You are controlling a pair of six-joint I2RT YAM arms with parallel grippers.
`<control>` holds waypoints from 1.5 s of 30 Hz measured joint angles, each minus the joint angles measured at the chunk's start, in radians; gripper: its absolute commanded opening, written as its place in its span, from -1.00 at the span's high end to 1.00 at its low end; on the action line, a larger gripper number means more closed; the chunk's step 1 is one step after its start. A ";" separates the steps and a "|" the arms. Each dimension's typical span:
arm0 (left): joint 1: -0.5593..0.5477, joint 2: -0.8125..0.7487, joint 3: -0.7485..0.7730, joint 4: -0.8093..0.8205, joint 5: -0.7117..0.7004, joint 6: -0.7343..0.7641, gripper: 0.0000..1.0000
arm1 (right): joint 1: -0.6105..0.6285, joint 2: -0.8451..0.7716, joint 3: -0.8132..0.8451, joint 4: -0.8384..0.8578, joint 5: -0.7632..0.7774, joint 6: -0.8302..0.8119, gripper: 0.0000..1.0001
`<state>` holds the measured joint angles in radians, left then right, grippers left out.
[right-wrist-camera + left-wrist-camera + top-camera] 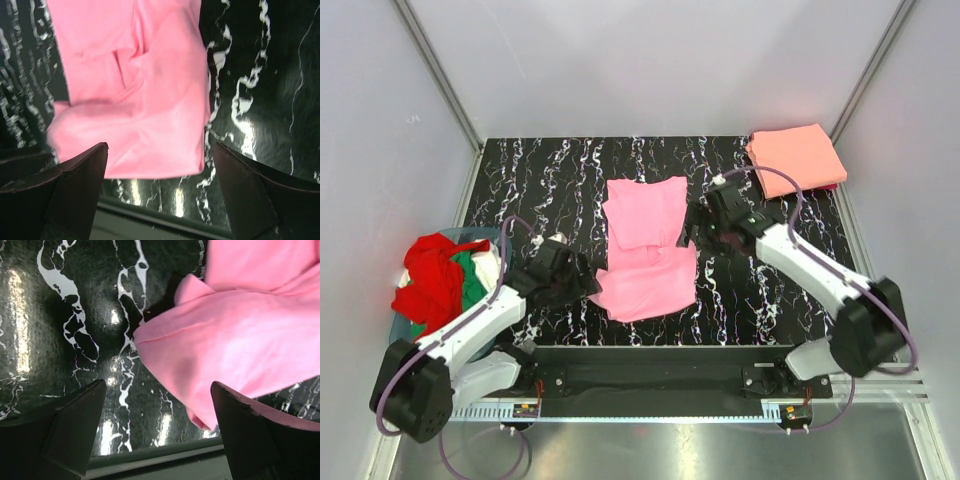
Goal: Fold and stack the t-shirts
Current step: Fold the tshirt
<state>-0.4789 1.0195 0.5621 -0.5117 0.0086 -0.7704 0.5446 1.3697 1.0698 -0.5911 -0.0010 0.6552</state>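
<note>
Plainly, the left gripper (159,384) stands spread wide with nothing between its fingers, poised just over the near-left corner of the pink t-shirt (645,250). The right gripper (161,145) is likewise spread and empty, at the shirt's right side about halfway up. Neither claw grips cloth. The pink shirt lies in the middle of the black marbled table (550,180), its sleeves tucked in and its upper part lapping over the lower. By my reading it is partly folded, with at least 1 more fold needed before it is a tidy packet. Further out, at the far right corner, a salmon-orange t-shirt (795,160) lies folded flat, with a sliver of darker cloth showing beneath it, so a stack looks begun there. At the left, the round basket (498,232) holds a red t-shirt (435,275), a green one (472,288) and a white one (486,258), all crumpled, so I judge at least 3 shirts are not yet started. As for room, the pink shirt's near hem runs close to the table's front rim, leaving little margin there. Bare tabletop lies to the far left and between the pink shirt and the stack, which gives a free path for carrying it across. The stack itself sits tight against the corner.
</note>
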 measured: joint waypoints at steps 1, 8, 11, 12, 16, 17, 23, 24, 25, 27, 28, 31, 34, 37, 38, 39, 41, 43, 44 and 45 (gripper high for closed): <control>0.000 0.021 -0.014 0.026 0.000 -0.006 -0.84 | 0.000 0.049 0.032 -0.001 0.013 -0.015 -0.84; 0.001 0.121 -0.043 0.202 0.007 -0.021 -0.88 | -0.008 0.287 0.158 0.001 0.060 -0.092 -0.82; 0.001 0.165 -0.043 0.264 0.014 -0.024 -0.79 | -0.015 0.357 0.196 0.002 0.068 -0.111 -0.78; 0.001 0.180 -0.043 0.282 0.014 -0.025 -0.72 | -0.017 0.376 0.204 0.004 0.068 -0.117 -0.76; 0.001 0.229 -0.043 0.344 0.024 -0.027 -0.33 | -0.024 0.437 0.220 0.018 0.061 -0.130 -0.46; 0.001 0.242 -0.043 0.359 0.030 -0.027 -0.12 | -0.024 0.448 0.220 0.025 0.059 -0.130 -0.27; 0.001 0.274 -0.034 0.409 0.068 -0.005 0.85 | -0.026 0.466 0.201 0.084 -0.011 -0.125 0.73; 0.001 0.274 -0.025 0.409 0.075 0.006 0.89 | -0.026 0.466 0.195 0.095 -0.019 -0.119 0.87; 0.001 0.274 -0.015 0.410 0.082 0.018 0.92 | -0.026 0.463 0.188 0.102 -0.025 -0.117 0.91; 0.000 0.268 0.015 0.410 0.100 0.056 0.92 | -0.026 0.449 0.175 0.105 -0.037 -0.110 1.00; 0.000 0.257 0.038 0.412 0.122 0.090 0.92 | -0.026 0.438 0.171 0.106 -0.045 -0.109 1.00; -0.002 0.236 0.084 0.421 0.172 0.151 0.92 | -0.026 0.364 0.150 0.111 -0.083 -0.109 1.00; -0.005 0.219 0.143 0.461 0.247 0.216 0.90 | -0.026 0.265 0.132 0.138 -0.146 -0.112 1.00; -0.005 0.219 0.178 0.537 0.348 0.256 0.87 | -0.026 0.165 0.120 0.205 -0.232 -0.126 1.00; -0.005 0.223 0.183 0.566 0.384 0.266 0.85 | -0.028 0.141 0.115 0.234 -0.263 -0.133 1.00; -0.005 0.229 0.190 0.587 0.409 0.271 0.85 | -0.028 0.127 0.112 0.258 -0.285 -0.139 1.00; 0.001 0.282 0.226 0.638 0.487 0.283 0.77 | -0.031 0.115 0.106 0.321 -0.349 -0.154 1.00; 0.012 0.367 0.289 0.673 0.543 0.287 0.74 | -0.043 0.140 0.104 0.378 -0.404 -0.161 1.00; 0.023 0.433 0.334 0.683 0.574 0.288 0.71 | -0.055 0.169 0.104 0.406 -0.430 -0.162 1.00; 0.032 0.494 0.378 0.688 0.593 0.291 0.71 | -0.069 0.206 0.105 0.435 -0.454 -0.162 1.00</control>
<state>-0.4465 1.5139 0.9401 0.1761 0.6014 -0.4797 0.4751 1.5757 1.1748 -0.1558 -0.4545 0.4934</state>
